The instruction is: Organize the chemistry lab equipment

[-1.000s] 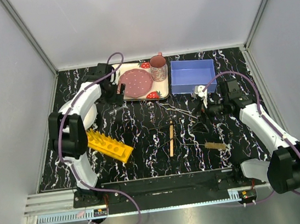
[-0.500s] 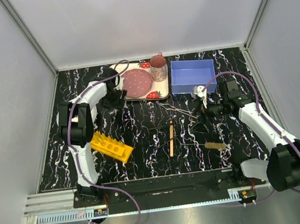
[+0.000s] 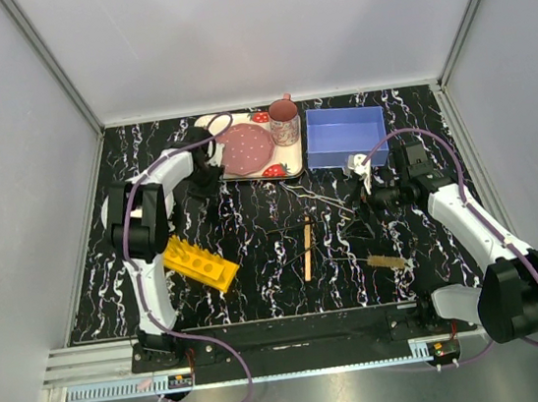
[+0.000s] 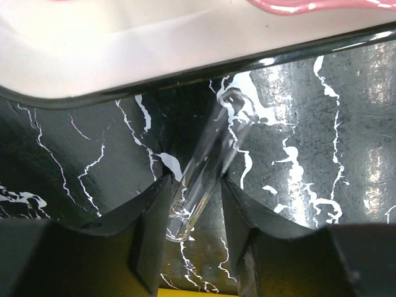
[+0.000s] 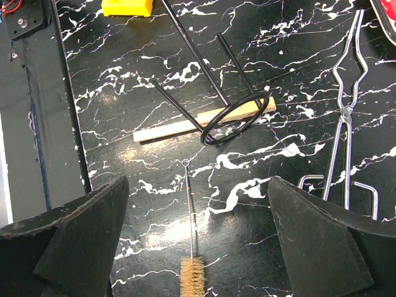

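One clear glass tube point(image 4: 207, 167) lies on the black table point(image 4: 346, 124) at the centre of my left wrist view, just below the tray rim point(image 4: 93, 62) that crosses the top. My left gripper point(image 4: 195, 179) stands half closed astride the tube's lower end; I cannot tell whether the pads touch glass. The tube lies aslant to my fingers, so a squeeze may roll it, shoot it toward the tray, or catch only the tip. My right gripper point(image 5: 198, 185) hangs spread wide above the tube brush point(image 5: 192, 272), holding nothing.
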